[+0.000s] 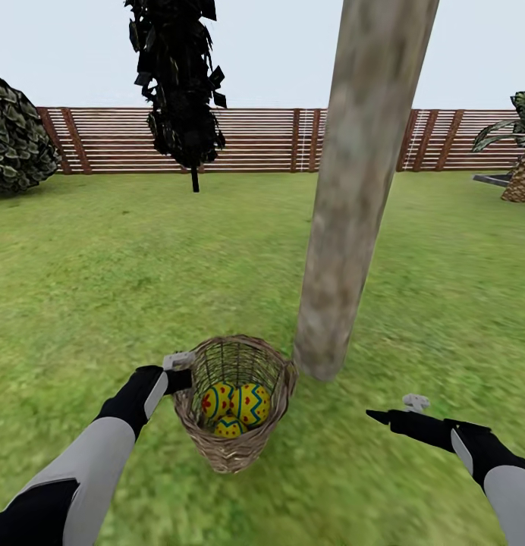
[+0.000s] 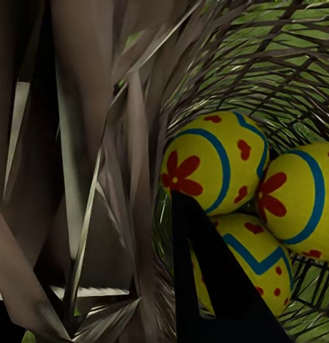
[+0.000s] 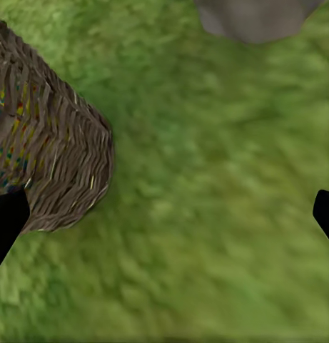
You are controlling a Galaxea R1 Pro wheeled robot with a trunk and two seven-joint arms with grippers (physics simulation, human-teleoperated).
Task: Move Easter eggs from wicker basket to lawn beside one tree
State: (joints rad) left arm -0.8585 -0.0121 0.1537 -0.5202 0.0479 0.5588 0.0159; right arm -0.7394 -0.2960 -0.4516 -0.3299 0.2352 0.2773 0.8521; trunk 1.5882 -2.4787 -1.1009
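Three yellow eggs (image 1: 236, 408) with blue bands and red marks lie together in the bottom of the wicker basket (image 1: 234, 447), touching one another; the left wrist view shows them close up (image 2: 228, 179) inside the basket. The basket stands upright on the lawn (image 1: 141, 273), just beside the foot of the thick pale tree trunk (image 1: 353, 227). The left end effector (image 1: 183, 371) is at the basket's rim, one dark finger (image 2: 214, 286) inside the wall, apparently clamped on the rim. The right end effector (image 1: 384, 413) hovers over bare grass well apart from the basket, its fingers (image 3: 6, 221) spread wide and holding nothing. Behind stand a slatted wooden fence (image 1: 262, 140), a black-leaved tree (image 1: 183, 83) and a round bush (image 1: 16, 140).
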